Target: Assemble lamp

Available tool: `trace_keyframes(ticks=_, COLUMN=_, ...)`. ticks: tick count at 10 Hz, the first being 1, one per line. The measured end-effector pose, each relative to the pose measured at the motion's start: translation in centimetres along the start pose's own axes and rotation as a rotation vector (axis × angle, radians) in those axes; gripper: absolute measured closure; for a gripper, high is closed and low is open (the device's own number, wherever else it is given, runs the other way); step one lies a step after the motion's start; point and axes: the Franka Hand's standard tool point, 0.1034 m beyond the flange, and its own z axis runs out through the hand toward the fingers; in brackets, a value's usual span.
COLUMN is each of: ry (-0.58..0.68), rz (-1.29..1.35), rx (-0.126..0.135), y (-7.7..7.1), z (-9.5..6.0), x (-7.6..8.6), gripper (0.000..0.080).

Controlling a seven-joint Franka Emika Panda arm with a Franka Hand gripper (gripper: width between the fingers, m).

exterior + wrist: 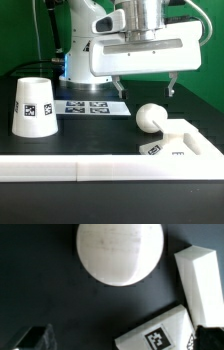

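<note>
white rail [60, 170] foremost, bulb [150, 117] beneath wide-spread claw [146, 90]

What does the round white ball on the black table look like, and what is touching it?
The matte white ball-shaped lamp bulb is smooth and plain, egg-like in the wrist view, with no tag showing. It lies on the black table, close beside the low white base; whether the two touch cannot be told. Its neck is not clearly visible. The gripper hangs open above it without touching it.
</note>
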Motion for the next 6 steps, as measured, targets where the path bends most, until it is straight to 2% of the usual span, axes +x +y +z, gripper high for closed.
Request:
trace_keyframes(ticks=4, ry=-0.016, rz=0.002, rx=-0.004, y=0.14, z=0.42, x=-0.20, gripper=0.0101)
trace_keyframes(ticks=6, ry=-0.114, rz=-0.021, rx=-0.023, y=0.64, z=0.45, x=-0.66, gripper=0.0101)
